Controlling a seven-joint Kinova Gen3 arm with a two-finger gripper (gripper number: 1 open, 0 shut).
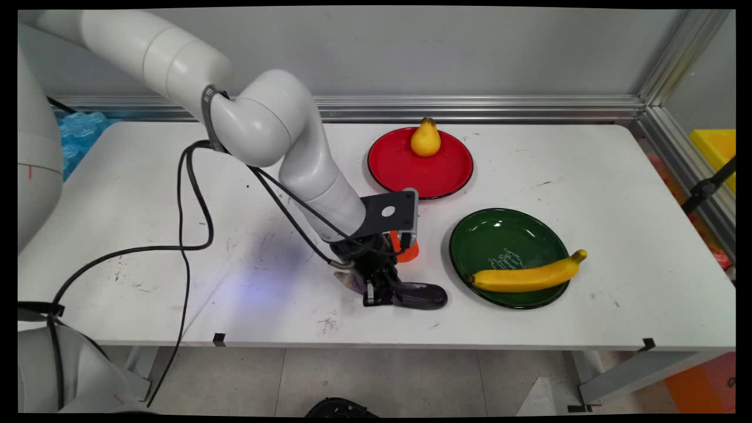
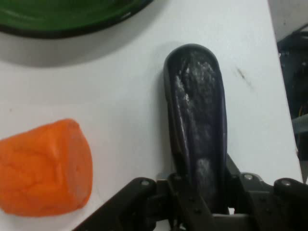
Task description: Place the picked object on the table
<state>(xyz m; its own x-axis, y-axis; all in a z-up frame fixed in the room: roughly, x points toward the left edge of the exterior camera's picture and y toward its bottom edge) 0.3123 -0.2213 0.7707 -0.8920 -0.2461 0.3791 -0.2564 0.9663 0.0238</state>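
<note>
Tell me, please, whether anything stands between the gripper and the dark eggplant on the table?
Nothing visible does: the gripper is down over the eggplant, its fingers on either side. The orange piece lies beside them, apart.

A glossy dark purple, near-black eggplant (image 2: 197, 125) shows pale whitish sheen streaks along its skin, and a matte bright orange lump (image 2: 45, 168) lies beside it on the white, scuffed, grey-marked tabletop (image 1: 587, 176). The round green enamel plate (image 1: 499, 235) has a black rim and faint white lettering, and carries a plain yellow banana (image 1: 529, 275) with a dark stem tip. The round red plate (image 1: 411, 170), also black-rimmed, carries a yellow pear (image 1: 425, 141) with a brownish top.
</note>
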